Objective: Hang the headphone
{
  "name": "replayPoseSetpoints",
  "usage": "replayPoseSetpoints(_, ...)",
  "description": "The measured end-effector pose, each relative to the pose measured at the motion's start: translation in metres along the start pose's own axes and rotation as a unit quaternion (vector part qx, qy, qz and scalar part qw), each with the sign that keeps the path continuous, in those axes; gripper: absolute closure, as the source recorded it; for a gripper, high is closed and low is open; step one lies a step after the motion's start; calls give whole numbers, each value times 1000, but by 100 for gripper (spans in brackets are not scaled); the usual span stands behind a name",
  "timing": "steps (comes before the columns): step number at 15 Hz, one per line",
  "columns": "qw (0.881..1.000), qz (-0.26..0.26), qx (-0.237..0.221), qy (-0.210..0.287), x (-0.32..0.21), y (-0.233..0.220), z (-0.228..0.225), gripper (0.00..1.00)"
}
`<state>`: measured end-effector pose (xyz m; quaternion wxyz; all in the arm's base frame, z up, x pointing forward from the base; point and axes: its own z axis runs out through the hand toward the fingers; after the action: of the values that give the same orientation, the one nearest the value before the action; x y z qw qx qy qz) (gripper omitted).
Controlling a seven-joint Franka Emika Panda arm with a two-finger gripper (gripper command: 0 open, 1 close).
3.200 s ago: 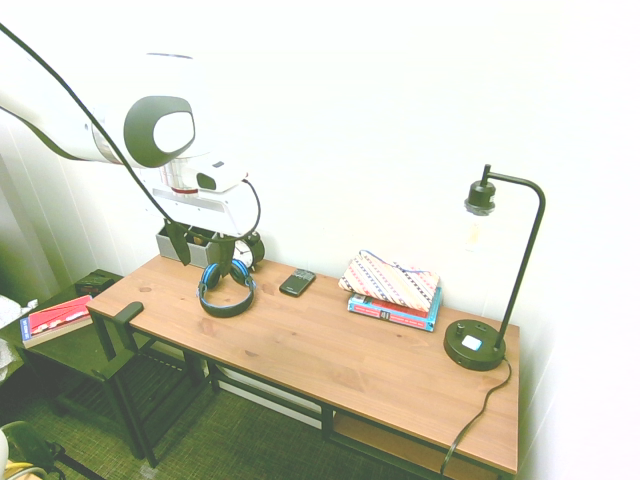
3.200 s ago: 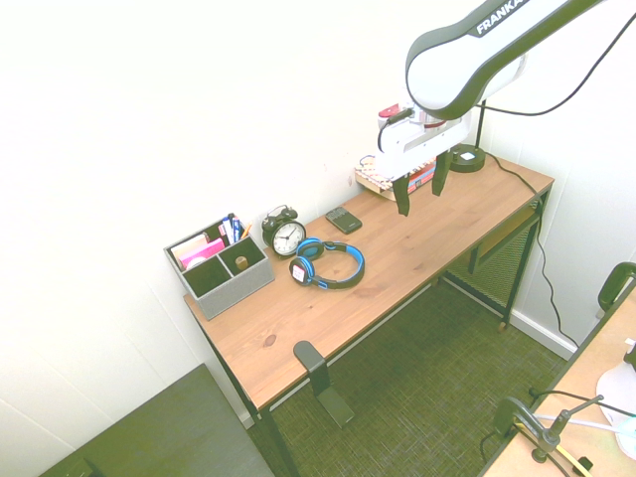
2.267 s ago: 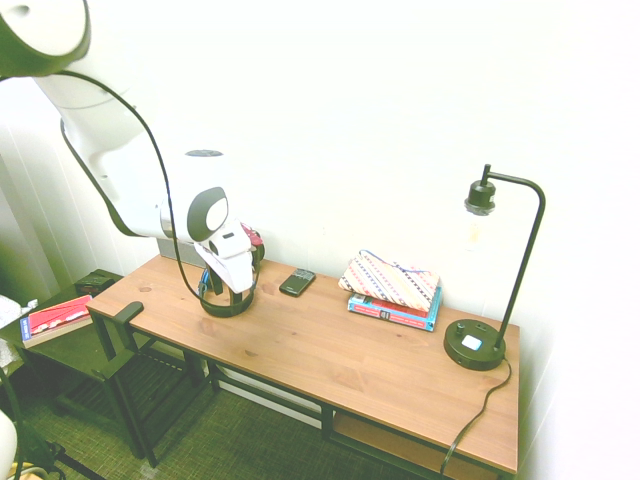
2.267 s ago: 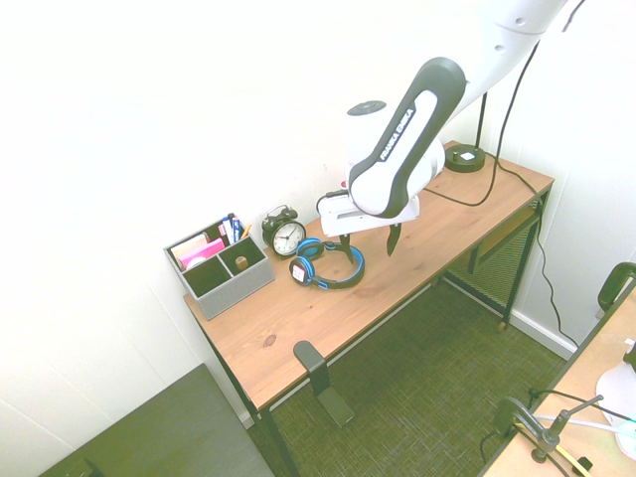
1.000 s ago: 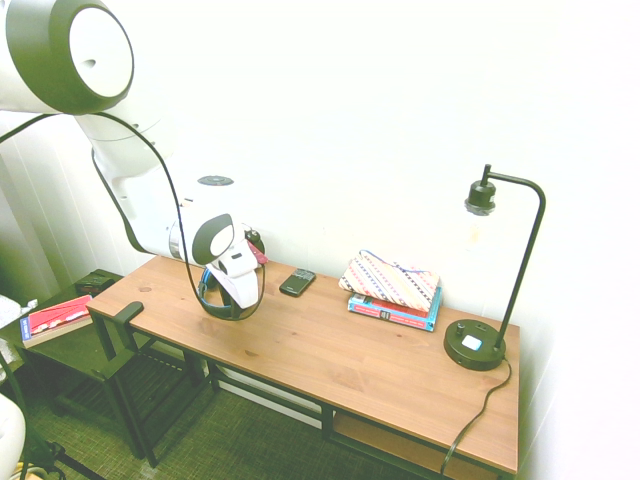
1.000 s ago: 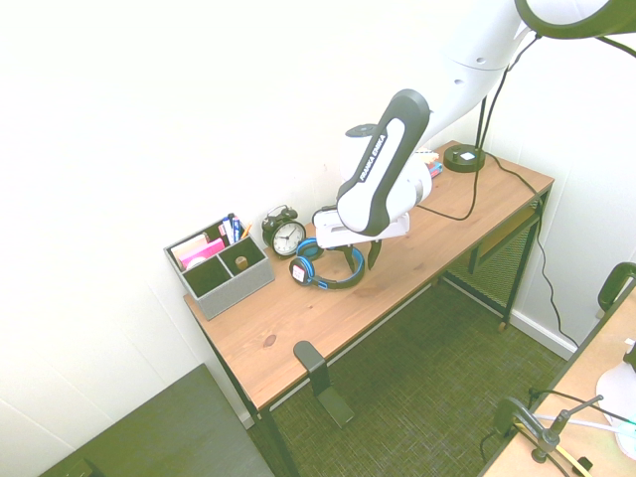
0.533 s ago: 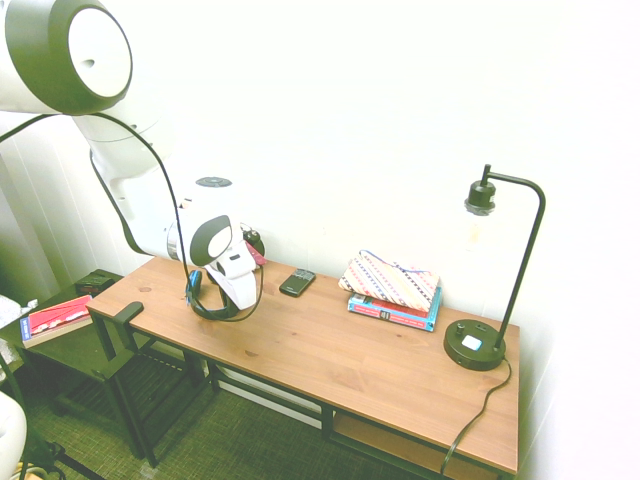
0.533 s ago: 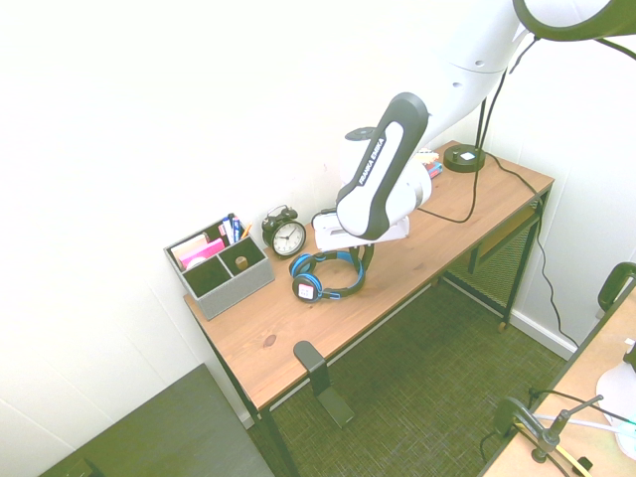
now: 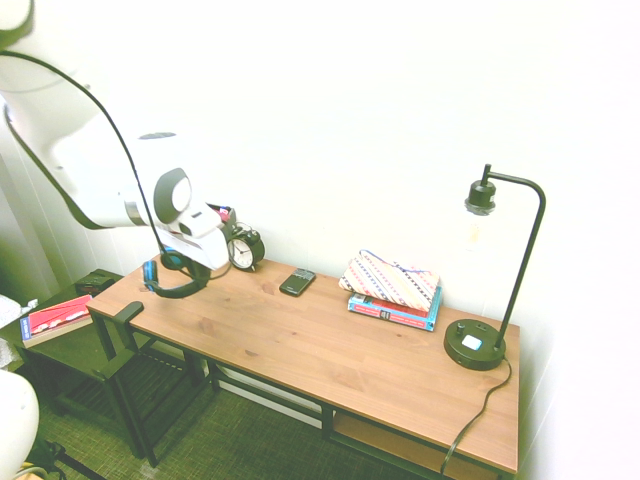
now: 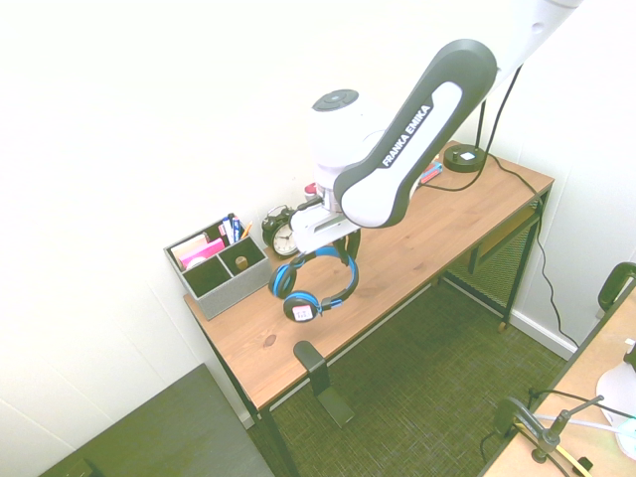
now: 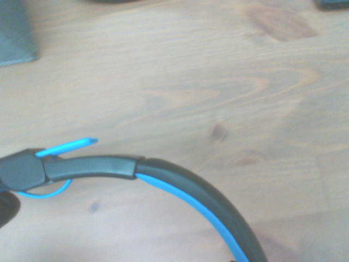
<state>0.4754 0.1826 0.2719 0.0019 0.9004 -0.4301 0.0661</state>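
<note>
The headphone [image 9: 172,288] hangs in the air just above the left end of the wooden table [image 9: 330,350], tilted, with one blue-and-black ear cup [image 10: 301,310] lowest. My gripper [image 9: 190,262] is shut on its black headband from above [image 10: 341,248]. In the wrist view the black headband [image 11: 185,188] with its blue inner lining arcs across the wood. A black hook bracket [image 9: 127,312] sticks out from the table's left end [image 10: 313,360], below and in front of the headphone.
A black alarm clock [image 9: 243,250] and a grey desk organizer [image 10: 219,263] stand by the wall behind the headphone. Further right lie a black phone [image 9: 297,282], a patterned pouch on books [image 9: 392,285] and a black desk lamp [image 9: 490,270]. A side table holds a red book [image 9: 58,318].
The gripper came down over the headphone, shut on its headband, and has lifted it off the table and carried it toward the table's left end. The clock now shows again.
</note>
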Motion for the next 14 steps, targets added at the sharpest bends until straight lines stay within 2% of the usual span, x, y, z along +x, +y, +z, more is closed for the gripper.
replayPoseSetpoints(3,993,-111,-28,3,-91,-10,7,100)
replayPoseSetpoints(6,982,-179,-63,-7,-161,-3,57,100)
replayPoseSetpoints(10,976,-199,-88,-12,-179,1,122,100)
replayPoseSetpoints(14,978,-183,-98,-12,-163,-1,169,100)
